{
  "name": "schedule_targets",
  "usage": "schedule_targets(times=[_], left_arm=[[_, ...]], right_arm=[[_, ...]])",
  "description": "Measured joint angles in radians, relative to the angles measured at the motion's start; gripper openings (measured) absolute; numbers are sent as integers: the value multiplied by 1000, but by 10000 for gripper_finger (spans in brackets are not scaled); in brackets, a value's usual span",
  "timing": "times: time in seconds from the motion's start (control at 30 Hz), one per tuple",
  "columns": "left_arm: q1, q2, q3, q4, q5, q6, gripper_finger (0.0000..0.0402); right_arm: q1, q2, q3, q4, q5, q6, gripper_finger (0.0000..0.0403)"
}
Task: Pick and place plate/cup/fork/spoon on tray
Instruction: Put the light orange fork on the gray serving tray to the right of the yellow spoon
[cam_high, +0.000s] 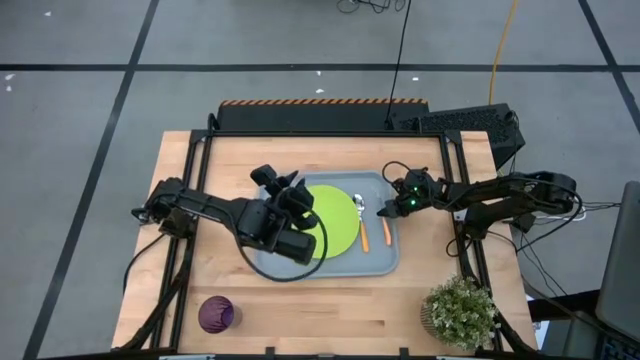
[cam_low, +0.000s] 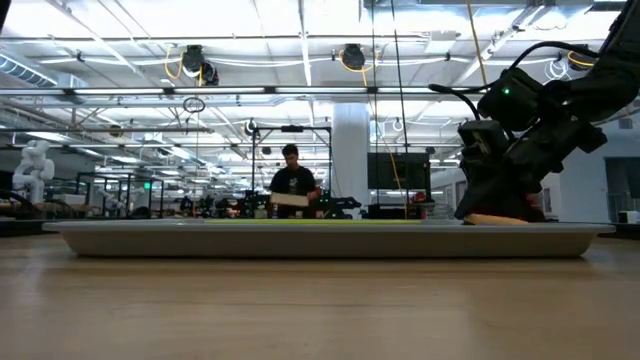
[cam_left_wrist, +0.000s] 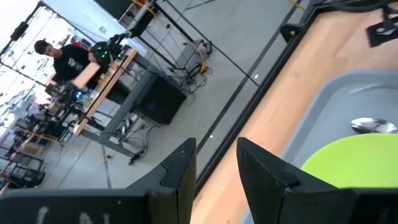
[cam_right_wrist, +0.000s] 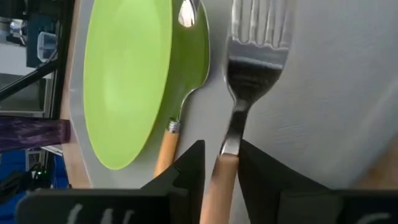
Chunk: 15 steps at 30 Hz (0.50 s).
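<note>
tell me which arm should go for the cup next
Left, probably. The cup stands on the table's near left corner, off the tray. The left gripper hovers empty over the plate; the right gripper is across the tray at the fork.

I am counting one tray (cam_high: 262, 262), one plate (cam_high: 335, 220), one spoon (cam_high: 361, 218), one fork (cam_high: 386, 226), one cup (cam_high: 215, 313), one potted plant (cam_high: 459, 311), two arms.
</note>
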<state>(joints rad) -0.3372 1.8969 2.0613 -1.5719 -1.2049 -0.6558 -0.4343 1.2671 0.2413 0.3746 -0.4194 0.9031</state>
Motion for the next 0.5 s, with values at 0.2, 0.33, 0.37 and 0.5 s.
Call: schedule_targets(times=[0.2, 0.33, 0.37, 0.5], left_arm=[[-28, 0, 0, 0, 1, -9, 120], [-44, 0, 0, 1, 2, -9, 120], [-47, 0, 0, 1, 2, -9, 120], [-58, 0, 0, 1, 4, -17, 120]], right_arm=[[0, 0, 0, 1, 3, 16, 111], [0, -1, 1, 3, 3, 20, 125], [0, -1, 1, 4, 3, 20, 127], [0, -1, 1, 8, 0, 20, 126]])
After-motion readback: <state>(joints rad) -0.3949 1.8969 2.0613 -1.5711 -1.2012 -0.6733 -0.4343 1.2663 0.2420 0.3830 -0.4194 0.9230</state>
